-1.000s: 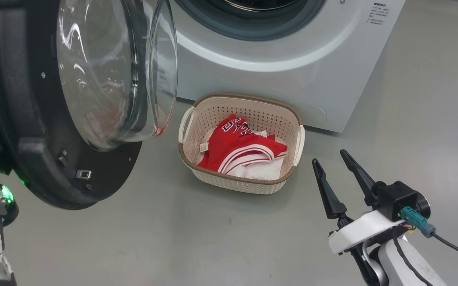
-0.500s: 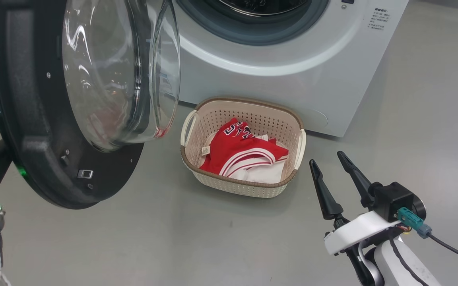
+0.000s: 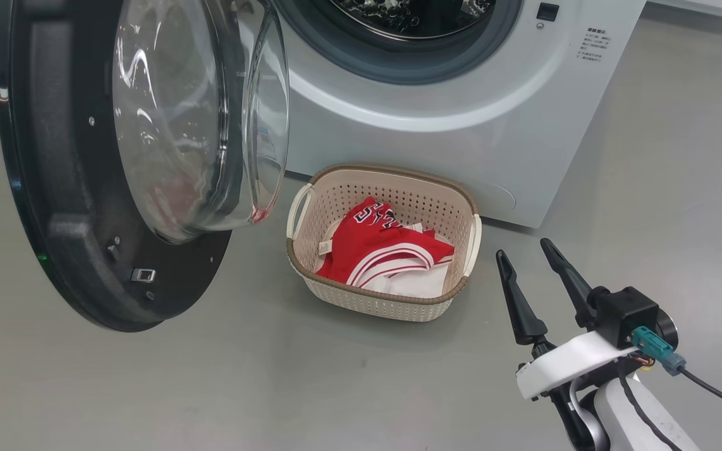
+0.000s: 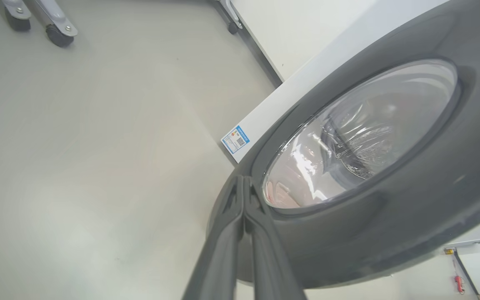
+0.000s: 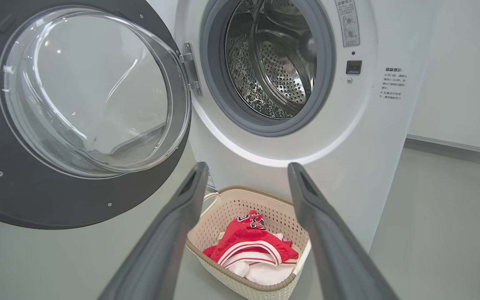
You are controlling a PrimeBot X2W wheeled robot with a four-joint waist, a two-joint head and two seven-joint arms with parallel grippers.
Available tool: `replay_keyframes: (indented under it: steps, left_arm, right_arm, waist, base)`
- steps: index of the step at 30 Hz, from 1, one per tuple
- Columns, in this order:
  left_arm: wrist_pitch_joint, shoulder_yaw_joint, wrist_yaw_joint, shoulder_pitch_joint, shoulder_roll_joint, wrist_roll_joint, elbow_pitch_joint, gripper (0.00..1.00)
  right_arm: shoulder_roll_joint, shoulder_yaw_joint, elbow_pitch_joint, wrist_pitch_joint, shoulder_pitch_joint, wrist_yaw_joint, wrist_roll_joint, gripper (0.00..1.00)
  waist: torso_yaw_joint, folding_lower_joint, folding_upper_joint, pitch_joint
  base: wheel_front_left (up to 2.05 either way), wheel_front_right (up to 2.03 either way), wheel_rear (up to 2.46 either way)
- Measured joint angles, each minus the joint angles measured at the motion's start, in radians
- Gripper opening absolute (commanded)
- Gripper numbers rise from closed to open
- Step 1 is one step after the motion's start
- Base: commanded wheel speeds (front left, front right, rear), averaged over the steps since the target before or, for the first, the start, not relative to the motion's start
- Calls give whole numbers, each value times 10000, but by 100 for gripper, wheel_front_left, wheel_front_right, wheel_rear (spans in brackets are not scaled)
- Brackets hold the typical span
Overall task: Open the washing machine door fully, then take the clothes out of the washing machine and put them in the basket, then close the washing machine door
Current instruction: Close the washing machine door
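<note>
Left gripper [image 4: 243, 185] shut on nothing, tips beside the washing machine door [image 4: 390, 233], right gripper [image 5: 246, 166] wide open, empty, basket [image 5: 240, 204] framed between its fingers, drum [image 5: 273, 62] beyond

Grey floor [image 3: 336, 388] carrying a washing machine and a laundry basket

The floor is a smooth, pale grey sheet with a soft sheen and a few faint dark specks. The white front-loading washing machine [image 3: 436, 144] stands directly on it at the far side of the head view. The cream perforated basket [image 3: 373, 300], with a brown woven-look rim, sits on the floor just in front of the machine's lower front; whether the two touch cannot be told. In the left wrist view, two dark castors [image 4: 58, 36] on grey legs rest on the floor, well apart from the machine.
</note>
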Motion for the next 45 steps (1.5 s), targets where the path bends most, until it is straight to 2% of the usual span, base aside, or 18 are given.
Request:
replay_keyframes:
  steps: [8, 13, 19, 26, 38, 43, 44, 45]
  left_arm:
    - [-1678, -502, -10, 1344, 75, 1177, -483, 0]
    - [-2836, -1365, -10, 1889, 282, 1735, -1218, 0]
    - [-4288, -2242, -10, 2753, 497, 2416, -1440, 0]
    - [-6042, -2880, -10, 3571, 832, 3480, -1365, 0]
    - [-8753, -3292, -56, 3993, 825, 5072, -573, 0]
    - [-9492, -3335, -77, 4028, 773, 5235, -146, 0]
    - [-9495, -3329, -77, 4028, 746, 5248, -63, 20]
    - [-9497, -3329, -77, 4028, 732, 5323, -15, 46]
  right_arm:
    - [6, -117, -17, 0, 3, 0, 0, 100]
    - [25, -157, -35, 0, 6, 0, 0, 100]
    - [56, -159, -58, 0, 26, 0, 0, 100]
    - [65, -155, -94, 0, 109, 0, -2, 100]
    - [69, -142, -115, 0, 171, 0, -2, 100]
    - [71, -104, -119, 0, 171, 0, -4, 100]
    - [71, -104, -119, 0, 171, 0, -4, 100]
    - [71, -105, -119, 0, 171, 0, -4, 100]
  waist:
    - [26, 0, 0, -52]
    - [47, 0, 0, -69]
    - [76, 0, 0, -92]
    - [85, 0, 0, -84]
    - [54, 0, 0, -44]
    - [26, 0, 0, -56]
    - [21, 0, 0, -60]
    - [16, 0, 0, -64]
  base:
    - [0, 0, 0]
    - [0, 0, 0]
    - [0, 0, 0]
    - [0, 0, 0]
    - [0, 0, 0]
    - [0, 0, 0]
    - [0, 0, 0]
    - [0, 0, 0]
